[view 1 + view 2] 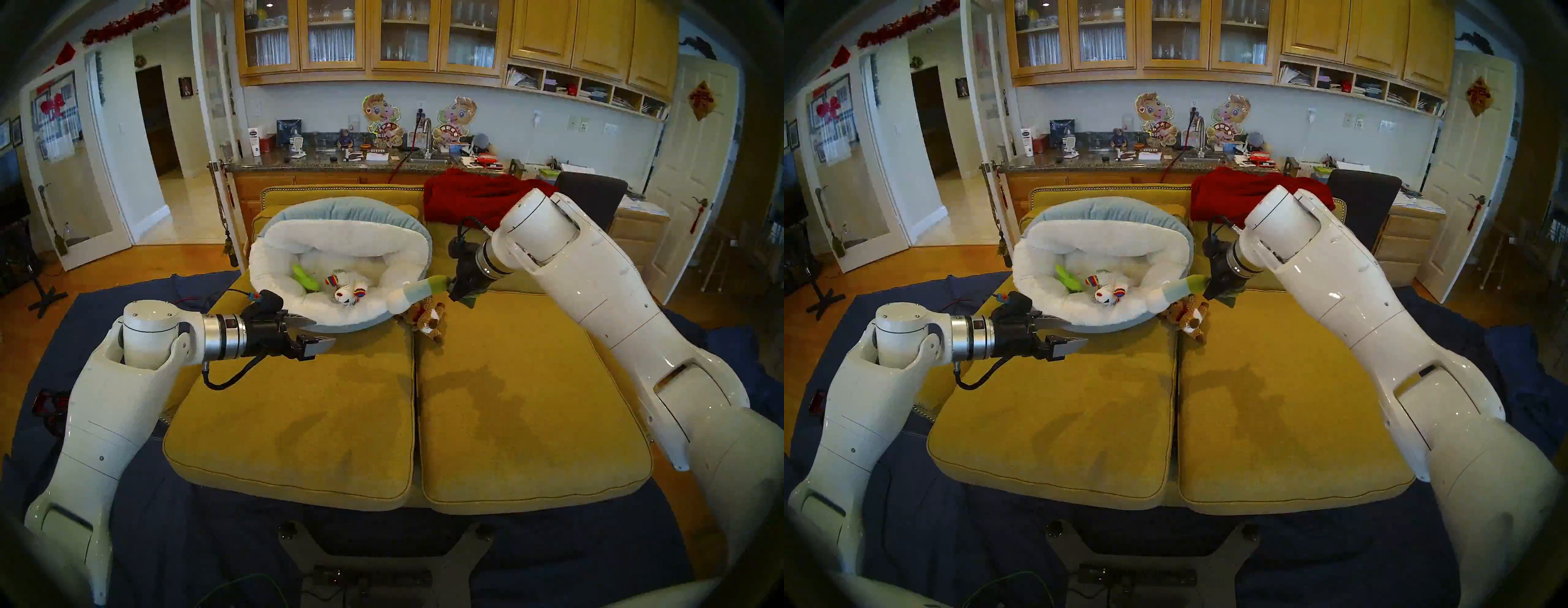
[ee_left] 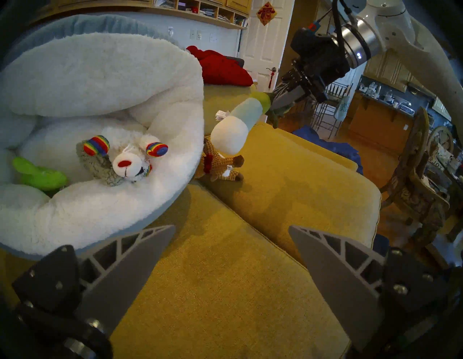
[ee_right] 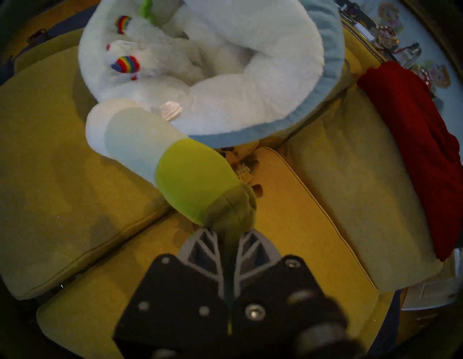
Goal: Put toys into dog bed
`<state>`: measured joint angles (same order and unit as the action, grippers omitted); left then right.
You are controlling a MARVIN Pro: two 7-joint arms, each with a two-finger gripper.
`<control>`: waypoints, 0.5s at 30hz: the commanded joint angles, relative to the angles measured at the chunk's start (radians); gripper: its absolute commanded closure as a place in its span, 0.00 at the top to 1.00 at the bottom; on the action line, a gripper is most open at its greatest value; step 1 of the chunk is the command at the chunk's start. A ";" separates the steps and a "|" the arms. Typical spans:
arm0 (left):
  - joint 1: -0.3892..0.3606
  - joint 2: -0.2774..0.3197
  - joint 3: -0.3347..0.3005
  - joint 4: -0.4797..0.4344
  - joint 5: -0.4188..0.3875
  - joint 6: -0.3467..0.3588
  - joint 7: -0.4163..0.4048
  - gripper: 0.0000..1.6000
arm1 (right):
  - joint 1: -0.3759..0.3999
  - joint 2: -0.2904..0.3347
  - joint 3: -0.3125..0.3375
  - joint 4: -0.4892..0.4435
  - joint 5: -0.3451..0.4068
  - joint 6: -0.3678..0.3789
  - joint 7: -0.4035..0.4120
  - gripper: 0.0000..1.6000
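Plush tube toy (image 3: pixel 160 160) hangs from my right end effector (image 3: pixel 226 232), clamped on its green end so it can swing over the dog bed (image 1: pixel 407 237) rim; left end effector (image 1: pixel 316 333) gapes idle.

White-blue-green tube toy (image 1: pixel 418 291) hangs by the dog bed (image 1: pixel 339 237) rim, cactus (image 1: pixel 306 280) and rainbow-pawed animal (image 1: pixel 345 288) inside.

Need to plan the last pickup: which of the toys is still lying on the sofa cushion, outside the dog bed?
The brown knitted animal. It lies beside the dog bed, below the tube toy held by the right gripper.
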<state>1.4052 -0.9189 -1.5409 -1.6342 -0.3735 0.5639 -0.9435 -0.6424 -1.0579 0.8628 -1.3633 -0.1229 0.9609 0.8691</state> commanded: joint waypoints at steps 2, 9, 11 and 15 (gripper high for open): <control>-0.128 0.031 0.027 -0.011 0.042 -0.017 -0.014 1.00 | 0.000 0.078 0.009 -0.142 0.049 -0.001 0.085 0.00; -0.172 0.049 0.078 0.001 0.089 -0.027 -0.051 1.00 | -0.017 0.124 0.003 -0.210 0.093 -0.001 0.082 0.00; -0.194 0.050 0.103 0.010 0.095 -0.026 -0.071 1.00 | -0.019 0.134 0.000 -0.227 0.107 -0.001 0.080 0.00; -0.220 0.048 0.133 0.013 0.101 -0.019 -0.100 1.00 | -0.022 0.146 -0.007 -0.249 0.131 -0.001 0.075 0.00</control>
<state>1.2852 -0.8780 -1.4290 -1.6180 -0.2734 0.5481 -1.0004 -0.6819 -0.9545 0.8450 -1.5483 -0.0246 0.9610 0.8691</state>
